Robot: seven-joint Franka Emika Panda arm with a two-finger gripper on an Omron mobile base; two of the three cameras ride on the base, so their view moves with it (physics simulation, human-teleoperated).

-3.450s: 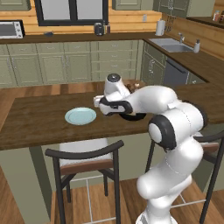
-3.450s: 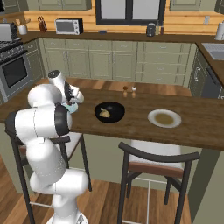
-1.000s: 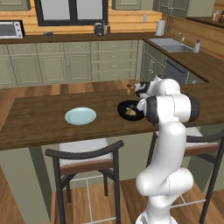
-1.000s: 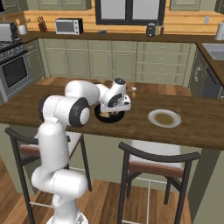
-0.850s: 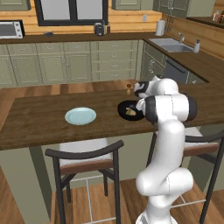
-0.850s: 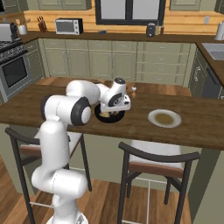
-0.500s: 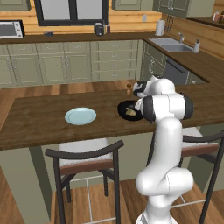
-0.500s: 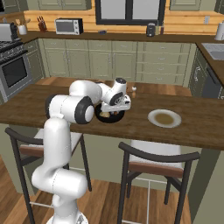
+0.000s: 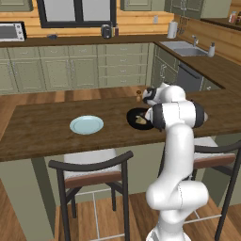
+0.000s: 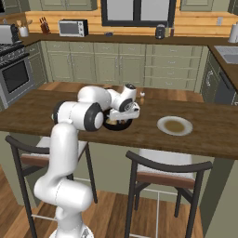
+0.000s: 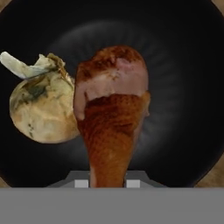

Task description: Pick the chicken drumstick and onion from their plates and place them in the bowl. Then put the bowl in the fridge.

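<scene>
In the hand view the reddish-brown chicken drumstick (image 11: 111, 127) stands upright, its thin end pinched in my gripper (image 11: 108, 183), which is shut on it. Behind it lies the inside of the glossy black bowl (image 11: 183, 87), with the pale tan onion (image 11: 41, 109) resting in it to the left of the drumstick. The base views put my gripper (image 9: 147, 116) (image 10: 124, 116) right over the bowl (image 9: 130, 115) (image 10: 116, 126) on the wooden counter. A pale blue plate (image 9: 86, 124) lies bare to the left. A second plate (image 10: 174, 125) sits to the right of the bowl.
Two small shakers (image 9: 138, 96) (image 10: 142, 96) stand on the counter just behind the bowl. Dark-framed stools (image 9: 92, 172) (image 10: 167, 172) are tucked under the near edge of the counter. Cabinets, a sink and a stove line the far walls.
The arm has swung from near the blue plate across to the bowl. Over the last second it has barely moved, and the jaws have stayed shut.
</scene>
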